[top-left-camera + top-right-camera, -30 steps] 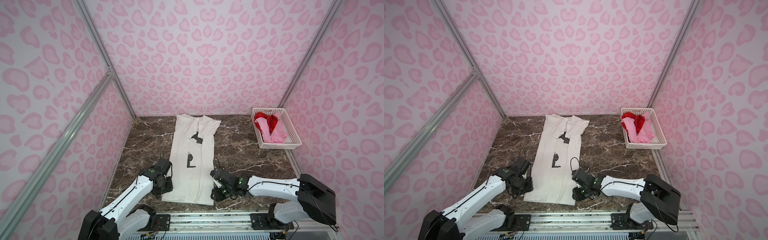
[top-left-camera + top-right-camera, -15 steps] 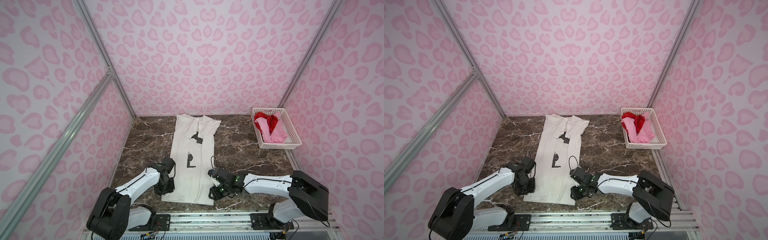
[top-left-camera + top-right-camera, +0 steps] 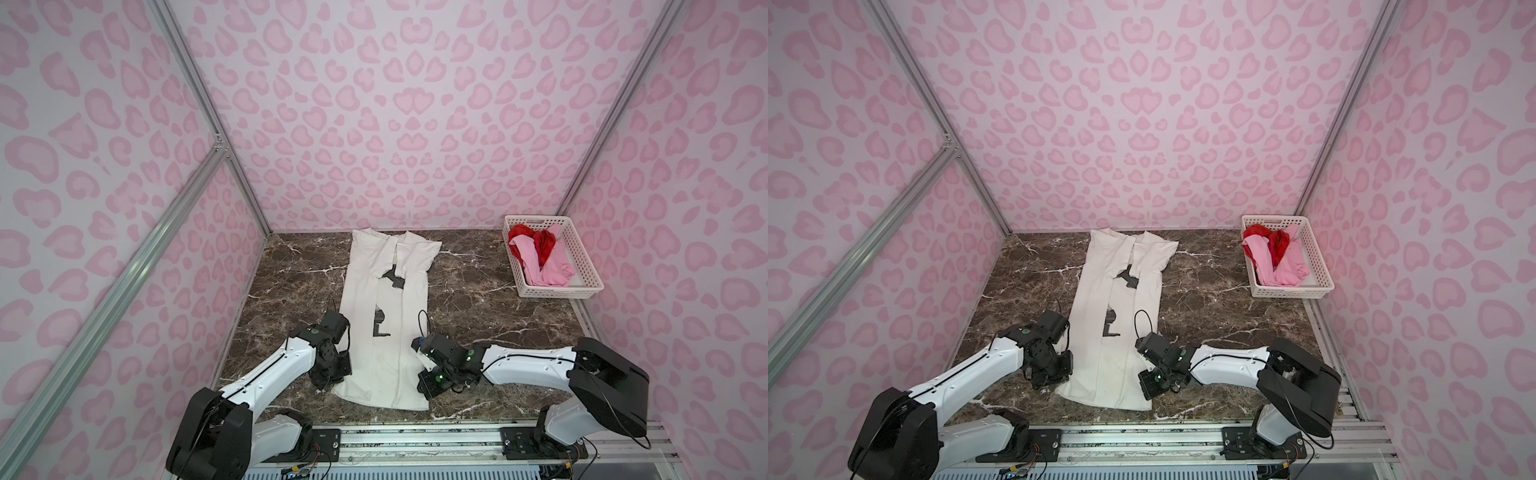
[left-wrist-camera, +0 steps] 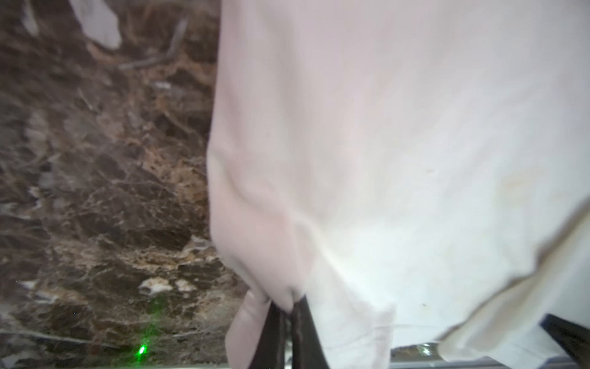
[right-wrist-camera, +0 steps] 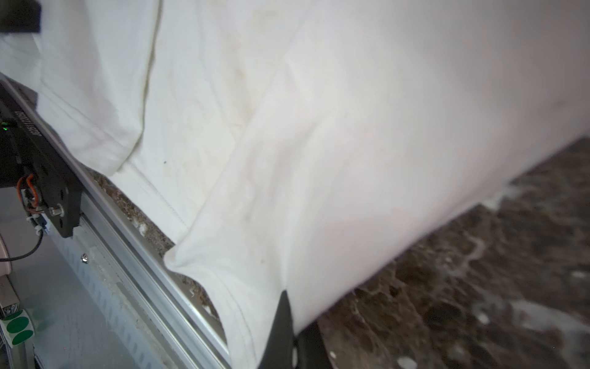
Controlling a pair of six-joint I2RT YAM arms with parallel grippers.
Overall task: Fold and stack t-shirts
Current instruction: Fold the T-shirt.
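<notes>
— Top views: what changed?
— Both arms have closed in on the off-white t-shirt (image 3: 361, 299), a long strip running from the tabletop's (image 3: 478, 299) near edge, hem, to its far edge, collar.
— Left wrist?
— The left gripper (image 4: 287, 322), spread a second ago, now pinches the hem's corner.
— Right wrist?
— The right gripper (image 5: 295, 342) clamps the opposite corner.

text legible: none with certainty | black flat plate with screws (image 5: 48, 185): one short line of white characters, turned and too blurred to read | off-white cloth t-shirt (image 3: 386, 320): black print mostly folded under, only fragments show, no letter certain | green round stickers (image 5: 17, 330): blank, no writing
</notes>
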